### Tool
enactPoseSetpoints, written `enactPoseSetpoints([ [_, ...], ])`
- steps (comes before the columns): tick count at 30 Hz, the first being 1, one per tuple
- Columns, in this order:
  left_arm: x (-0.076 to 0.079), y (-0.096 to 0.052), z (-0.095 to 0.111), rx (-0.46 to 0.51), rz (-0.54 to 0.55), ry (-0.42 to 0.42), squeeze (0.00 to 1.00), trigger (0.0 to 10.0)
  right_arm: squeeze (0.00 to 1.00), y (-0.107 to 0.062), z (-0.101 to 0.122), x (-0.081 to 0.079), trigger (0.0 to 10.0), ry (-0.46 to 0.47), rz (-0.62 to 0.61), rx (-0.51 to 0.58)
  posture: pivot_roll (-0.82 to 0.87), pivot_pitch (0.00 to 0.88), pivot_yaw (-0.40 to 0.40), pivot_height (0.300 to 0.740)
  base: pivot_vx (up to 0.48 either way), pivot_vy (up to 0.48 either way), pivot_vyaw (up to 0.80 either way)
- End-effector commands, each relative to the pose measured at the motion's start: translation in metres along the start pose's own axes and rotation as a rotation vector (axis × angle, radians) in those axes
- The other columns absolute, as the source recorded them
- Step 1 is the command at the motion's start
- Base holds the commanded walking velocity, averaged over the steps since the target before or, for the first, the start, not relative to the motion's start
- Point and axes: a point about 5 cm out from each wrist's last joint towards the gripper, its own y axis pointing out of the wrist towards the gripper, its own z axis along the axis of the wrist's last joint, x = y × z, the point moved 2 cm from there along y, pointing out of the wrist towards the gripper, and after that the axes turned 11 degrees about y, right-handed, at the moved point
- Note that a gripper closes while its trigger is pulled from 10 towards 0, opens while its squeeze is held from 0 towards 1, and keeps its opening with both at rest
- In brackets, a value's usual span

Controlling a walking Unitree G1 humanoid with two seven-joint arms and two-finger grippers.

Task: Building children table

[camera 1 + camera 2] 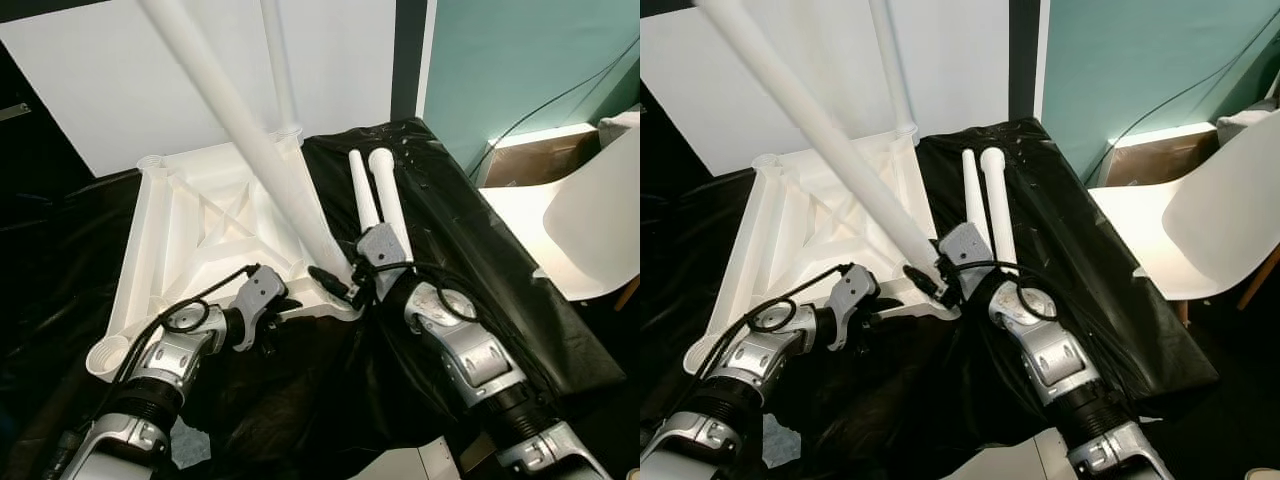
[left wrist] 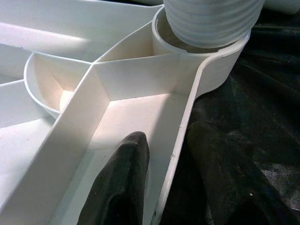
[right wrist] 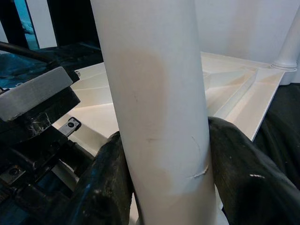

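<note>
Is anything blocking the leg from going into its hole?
Nothing visible does. The leg, held by the right gripper, has its threaded end already at the corner socket of the tabletop.

A black plastic sheet [image 1: 470, 270] covered the work table; on it lay the upturned white table top [image 1: 190, 240] and, just beside it, two loose white legs [image 1: 378, 195] side by side

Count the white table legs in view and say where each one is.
4. One held leg sits in the near corner socket of the tabletop, gripped by the right claw. One upright leg stands in the far corner. Two loose legs lie on the black sheet.
</note>
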Motion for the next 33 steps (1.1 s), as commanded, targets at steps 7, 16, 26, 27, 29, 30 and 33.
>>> enactPoseSetpoints([
  [7, -0.025, -0.011, -0.005, -0.048, 0.288, 0.004, 0.00, 10.0, 0.00, -0.004, -0.035, -0.015, 10.0, -0.123, 0.077, -0.077, -0.06, 0.000, 0.099, 0.740, 0.000, 0.000, 0.00],
  [16, -0.025, -0.011, -0.004, -0.042, 0.291, 0.005, 0.00, 10.0, 0.00, -0.015, -0.050, -0.013, 10.0, -0.090, 0.046, -0.081, -0.06, 0.000, 0.103, 0.740, 0.000, 0.000, 0.00],
  [26, -0.027, -0.011, -0.001, -0.036, 0.290, 0.018, 0.00, 10.0, 0.00, -0.034, -0.060, 0.011, 10.0, 0.220, -0.112, -0.112, -0.08, 0.000, 0.114, 0.740, 0.000, 0.000, 0.00],
  [27, -0.027, -0.011, -0.001, -0.036, 0.290, 0.018, 0.00, 10.0, 0.00, -0.034, -0.060, 0.011, 10.0, 0.220, -0.112, -0.112, -0.08, 0.000, 0.114, 0.740, 0.000, 0.000, 0.00],
  [29, -0.028, -0.010, -0.001, -0.035, 0.289, 0.021, 0.00, 10.0, 0.00, -0.034, -0.059, 0.014, 10.0, 0.261, -0.127, -0.106, -0.08, 0.000, 0.116, 0.740, 0.000, 0.000, 0.00],
  [30, -0.029, -0.010, 0.000, -0.035, 0.288, 0.023, 0.00, 10.0, 0.00, -0.034, -0.058, 0.015, 10.0, 0.280, -0.131, -0.103, -0.08, 0.000, 0.115, 0.740, 0.000, 0.000, 0.00],
  [33, -0.029, -0.009, 0.000, -0.033, 0.286, 0.025, 0.00, 10.0, 0.00, -0.032, -0.055, 0.017, 10.0, 0.308, -0.128, -0.112, -0.08, 0.000, 0.116, 0.740, 0.000, 0.000, 0.00],
])
